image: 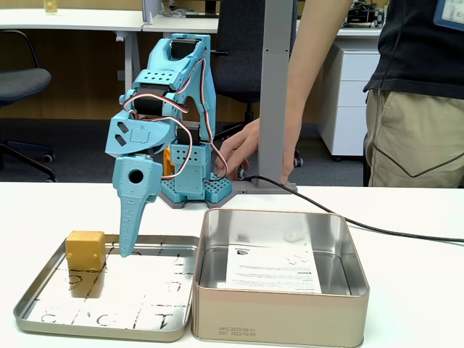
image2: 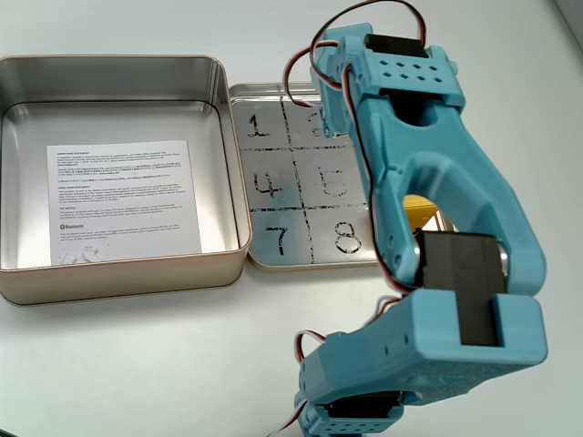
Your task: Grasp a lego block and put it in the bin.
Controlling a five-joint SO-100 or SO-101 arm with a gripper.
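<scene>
Front fixed view, from the left: the lego block (image: 85,250) sat on the shallow tray lid (image: 43,308), at its back left corner, upright and free of any grip. Just to its right the blue gripper (image: 128,250) hung point-down over the tray, tip well above the surface and near the block, apart from it; whether the jaws stood open or closed could not be told from this angle. Right of the tray, touching its edge, stood the bin (image: 279,315) with a printed sheet (image: 272,268) on its floor. A person's hand (image: 239,156) rested behind the arm's base. In the fixed view from above, the bin (image2: 228,137) lay left, the numbered tray (image2: 273,173) beside it, and the block (image2: 421,214) showed as a yellow sliver under the arm (image2: 428,182).
</scene>
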